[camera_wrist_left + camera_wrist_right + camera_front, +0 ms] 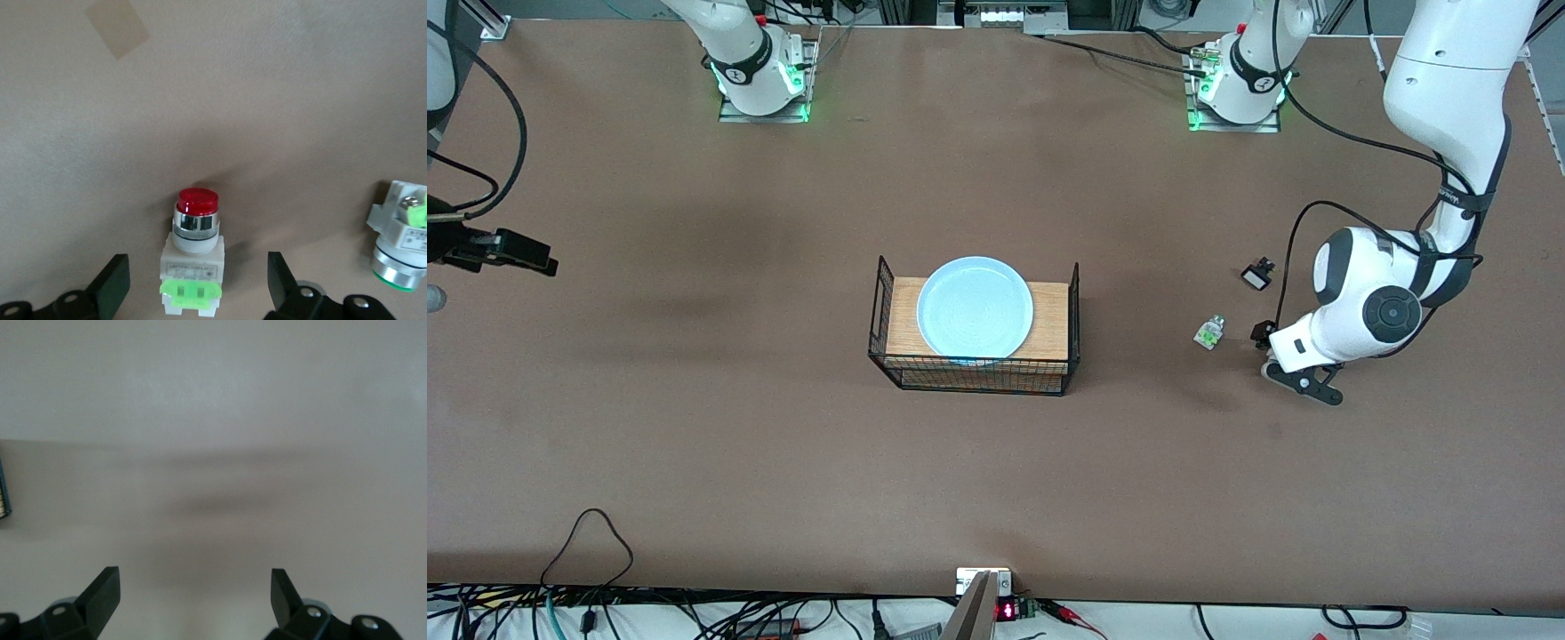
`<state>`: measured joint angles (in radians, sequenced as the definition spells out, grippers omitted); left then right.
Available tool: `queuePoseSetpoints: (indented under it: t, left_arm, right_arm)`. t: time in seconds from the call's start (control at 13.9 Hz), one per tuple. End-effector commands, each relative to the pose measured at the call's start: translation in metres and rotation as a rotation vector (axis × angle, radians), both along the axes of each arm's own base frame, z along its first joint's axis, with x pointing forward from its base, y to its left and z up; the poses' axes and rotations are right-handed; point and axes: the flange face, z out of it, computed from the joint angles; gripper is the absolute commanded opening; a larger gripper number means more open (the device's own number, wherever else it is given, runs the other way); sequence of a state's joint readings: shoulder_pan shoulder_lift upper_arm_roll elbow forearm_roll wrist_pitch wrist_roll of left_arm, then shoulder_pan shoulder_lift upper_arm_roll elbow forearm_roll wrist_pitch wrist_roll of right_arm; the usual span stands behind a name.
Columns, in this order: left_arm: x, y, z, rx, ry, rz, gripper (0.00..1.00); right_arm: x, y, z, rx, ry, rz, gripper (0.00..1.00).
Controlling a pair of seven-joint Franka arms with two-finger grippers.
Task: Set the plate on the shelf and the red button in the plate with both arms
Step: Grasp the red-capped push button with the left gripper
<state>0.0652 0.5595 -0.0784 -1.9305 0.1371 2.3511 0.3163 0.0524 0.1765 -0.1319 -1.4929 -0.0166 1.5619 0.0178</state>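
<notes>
I use the basket point(975, 336) in the middle of the table point(694, 427) as my marker. It is a black wire basket with a wooden floor, and the plate point(975, 307) lies flat inside it. The plate is round and pale blue, and it fills most of the wooden floor.

Toward the left arm's end of the table from the basket, I see my left gripper point(198, 280) low over the table. Its jaws are spread wide, one on each side of the red button point(193, 257), and neither touches it. The button stands between them with its red cap pointing away from the gripper and its green piece close to the gripper. In the front view the arm's big white wrist hides the button, so I only see it in the left wrist view.

Just beside it, on the side toward the basket, lies a green button point(1209, 332) with a white body. A small black and white part point(1257, 274) sits farther from the front camera than the green button.

Toward the right arm's end of the table from the basket, my right gripper point(195, 593) is moving high over bare table. Its jaws are spread wide too and hold nothing.
</notes>
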Motion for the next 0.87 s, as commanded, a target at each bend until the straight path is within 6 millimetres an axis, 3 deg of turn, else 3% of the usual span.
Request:
queuePoseSetpoints:
  t: [0.0, 0.14, 0.29, 0.51, 0.65, 0.79]
  left_arm:
    - [-0.002, 0.003, -0.004, 0.006, 0.001, -0.025, 0.54]
    - [-0.004, 0.002, -0.003, 0.010, 0.023, -0.025, 0.23]
    - [-0.001, -0.003, 0.007, 0.015, 0.030, -0.030, 0.05]
    - [0.008, -0.011, 0.048, 0.027, 0.056, -0.041, 0.05]
    - [0.016, -0.049, 0.091, 0.021, 0.102, -0.078, 0.05]
    - [0.029, -0.067, 0.139, 0.018, 0.140, -0.093, 0.05]
  right_arm:
    - [-0.015, 0.027, 0.011, -0.006, 0.008, -0.039, 1.00]
    - [-0.017, 0.019, 0.002, 0.007, 0.013, 0.034, 1.00]
    - [-0.022, 0.017, -0.003, 0.011, -0.011, 0.040, 1.00]
    - [-0.033, 0.013, -0.011, 0.017, -0.049, 0.040, 1.00]
    - [-0.035, 0.014, -0.007, 0.015, -0.036, 0.046, 1.00]
    - [-0.035, 0.016, -0.005, 0.018, -0.037, 0.047, 1.00]
